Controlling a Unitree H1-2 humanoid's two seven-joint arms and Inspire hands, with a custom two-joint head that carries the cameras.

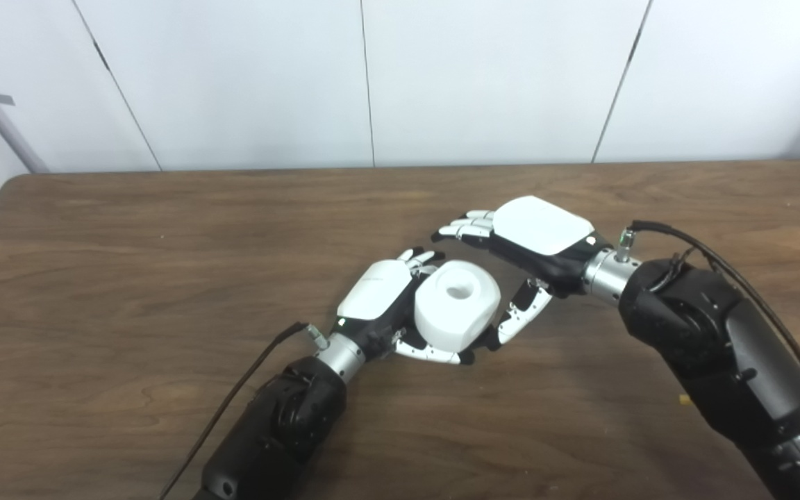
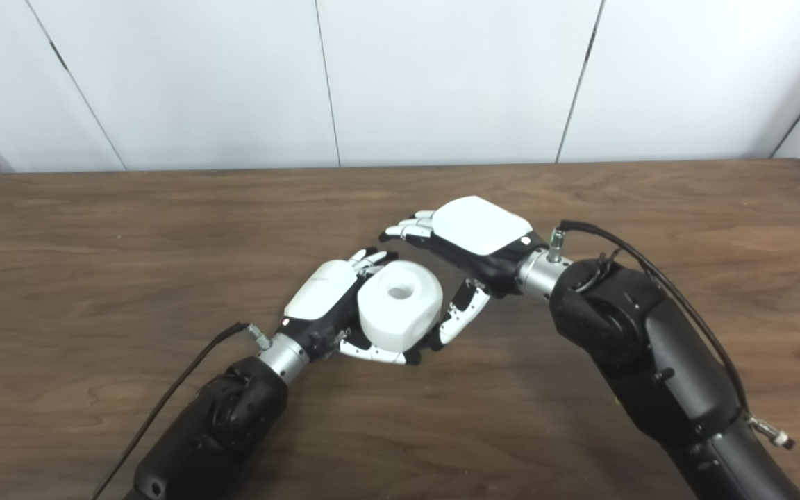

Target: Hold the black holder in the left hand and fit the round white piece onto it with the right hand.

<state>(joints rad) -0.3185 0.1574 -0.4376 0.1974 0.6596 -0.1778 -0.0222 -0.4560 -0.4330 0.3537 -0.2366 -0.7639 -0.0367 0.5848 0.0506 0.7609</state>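
Note:
My left hand is shut around the round white piece, a thick white disc with a round hole in its top face. It holds the piece low over the wooden table. A small dark bit shows under the piece's lower right edge; I cannot tell whether it is the black holder, which is otherwise hidden. My right hand is open just right of and behind the piece. Its fingers stretch out flat past the piece's far side, and its thumb hangs close by the piece's right side.
Black cables run along both forearms, one by the left wrist and one over the right wrist. White wall panels stand behind the table's far edge.

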